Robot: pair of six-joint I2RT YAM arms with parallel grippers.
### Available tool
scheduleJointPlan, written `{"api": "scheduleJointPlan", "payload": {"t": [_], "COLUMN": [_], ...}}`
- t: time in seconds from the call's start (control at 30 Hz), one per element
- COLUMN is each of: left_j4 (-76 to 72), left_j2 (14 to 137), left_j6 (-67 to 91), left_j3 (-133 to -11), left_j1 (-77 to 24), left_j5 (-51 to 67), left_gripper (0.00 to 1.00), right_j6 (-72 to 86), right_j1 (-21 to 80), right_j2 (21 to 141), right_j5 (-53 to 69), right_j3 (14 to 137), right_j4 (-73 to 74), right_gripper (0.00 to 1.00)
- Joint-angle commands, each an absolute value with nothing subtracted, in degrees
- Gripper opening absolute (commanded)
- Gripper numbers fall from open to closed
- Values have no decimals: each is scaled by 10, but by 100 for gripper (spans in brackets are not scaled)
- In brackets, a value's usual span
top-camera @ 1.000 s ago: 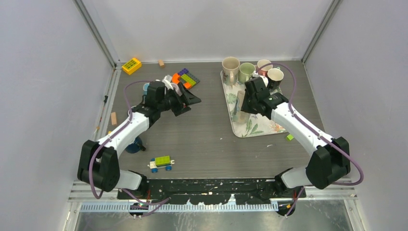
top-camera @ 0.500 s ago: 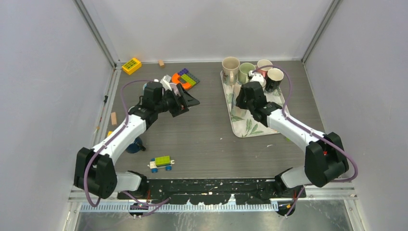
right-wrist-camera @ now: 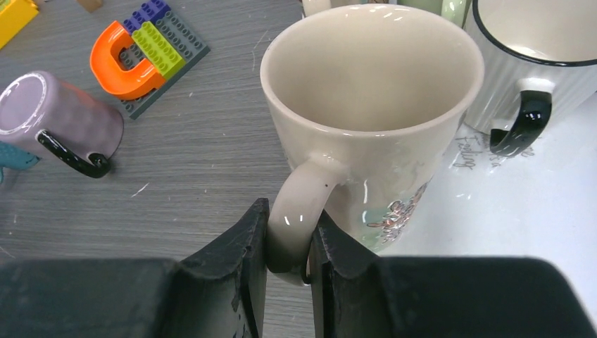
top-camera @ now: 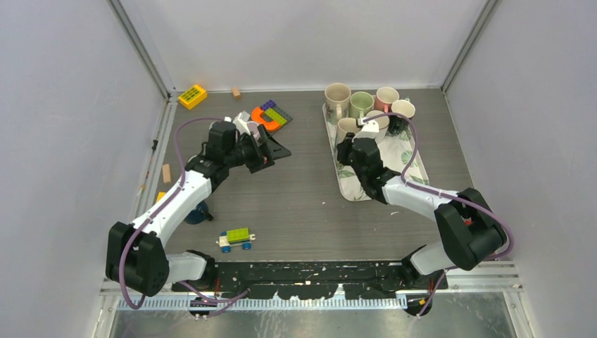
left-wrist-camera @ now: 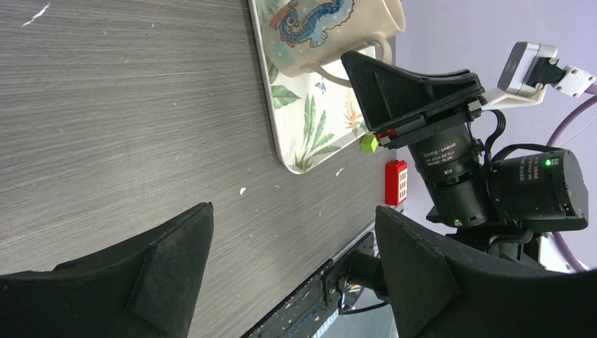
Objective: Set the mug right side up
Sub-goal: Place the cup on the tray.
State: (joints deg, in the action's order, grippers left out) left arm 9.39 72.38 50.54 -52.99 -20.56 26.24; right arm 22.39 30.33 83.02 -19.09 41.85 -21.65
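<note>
Since a second ago the right arm has swung a little to the left, bringing the cream mug (top-camera: 346,128) round with it. The left arm is barely shifting.

Going left to right: a yellow brick (top-camera: 192,96) is sitting at the far-left corner of the table (top-camera: 303,204), and a toy car (top-camera: 236,239) is sitting near the front edge. The left gripper (top-camera: 274,148) is hanging over bare tabletop with its jaws spread wide, gripping nothing. Just behind it a Lego plate (top-camera: 271,114) with an orange arch on it is lying flat. A purple mug (right-wrist-camera: 60,116) is standing upside down near that.

Then we're getting to the floral tray (top-camera: 415,158). The cream mug is standing upright at its left edge, mouth up. The right gripper (right-wrist-camera: 288,232) is pinching the mug's handle (right-wrist-camera: 299,201) between nearly closed fingers. We can't tell whether the base is actually touching the tray. Behind it a beige mug (top-camera: 337,95), a green mug (top-camera: 361,103), a pink mug (top-camera: 387,96) and a white mug (right-wrist-camera: 535,56) with a black handle are all standing mouth up.
</note>
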Motion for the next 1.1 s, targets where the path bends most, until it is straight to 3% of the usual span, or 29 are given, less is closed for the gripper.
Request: {"api": "scheduleJointPlan", "payload": {"t": [0.0,1.07], "left_j4": [101,122], "left_j2": [705,639], "left_j6": [493,481], "left_j3": [-528,-485], "left_j1": [-202,-202], "left_j5": [278,280], "left_gripper": [86,86], "right_j6": [233,241], "right_j1": [305,312], "right_j2": [845,848], "right_j5": [-221,-269], "right_j3": [395,333], "right_j4": [-246,-187], "right_gripper": [1,1]}}
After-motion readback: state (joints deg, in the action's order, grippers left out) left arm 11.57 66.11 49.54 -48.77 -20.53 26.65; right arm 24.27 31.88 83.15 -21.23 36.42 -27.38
